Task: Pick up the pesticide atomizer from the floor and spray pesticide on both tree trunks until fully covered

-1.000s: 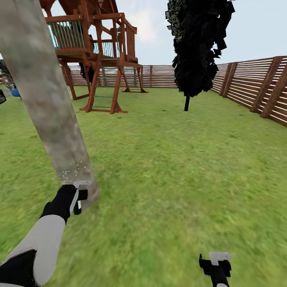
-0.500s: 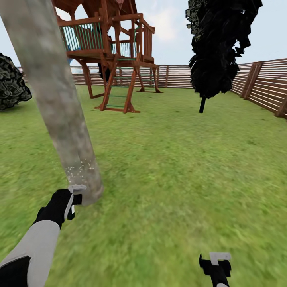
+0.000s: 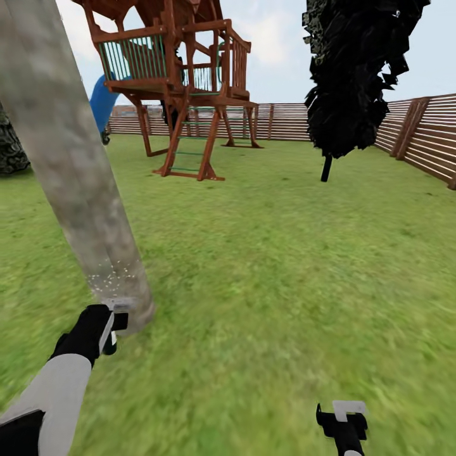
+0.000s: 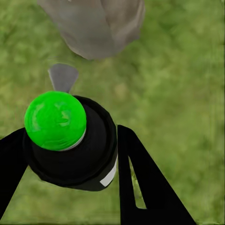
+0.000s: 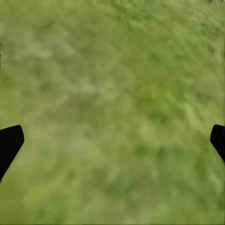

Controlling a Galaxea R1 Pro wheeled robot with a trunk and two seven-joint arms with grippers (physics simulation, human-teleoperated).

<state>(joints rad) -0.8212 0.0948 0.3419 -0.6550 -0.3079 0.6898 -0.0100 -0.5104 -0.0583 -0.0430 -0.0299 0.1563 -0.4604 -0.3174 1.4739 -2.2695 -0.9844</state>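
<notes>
A pale, mottled tree trunk (image 3: pixel 69 164) rises at the near left of a grass lawn (image 3: pixel 285 266). Whitish specks of pesticide (image 3: pixel 114 273) are scattered over its base. Just beside that base, the left gripper (image 3: pixel 107 326) is clamped around a black atomizer (image 4: pixel 77 150) with a green top (image 4: pixel 55 120). At the near right, the right gripper (image 3: pixel 342 421) is held wide apart over grass, gripping nothing. Far off, a wooden play tower (image 3: pixel 180 82), a dark cone-shaped tree (image 3: pixel 354 76) and a slatted fence (image 3: pixel 424 139) are seen.

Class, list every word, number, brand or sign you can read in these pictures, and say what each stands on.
None can be read.
The white patch on the atomizer in the left gripper is blank as far as it shows.
No writing shows on the tree trunk, fence or play tower.
</notes>
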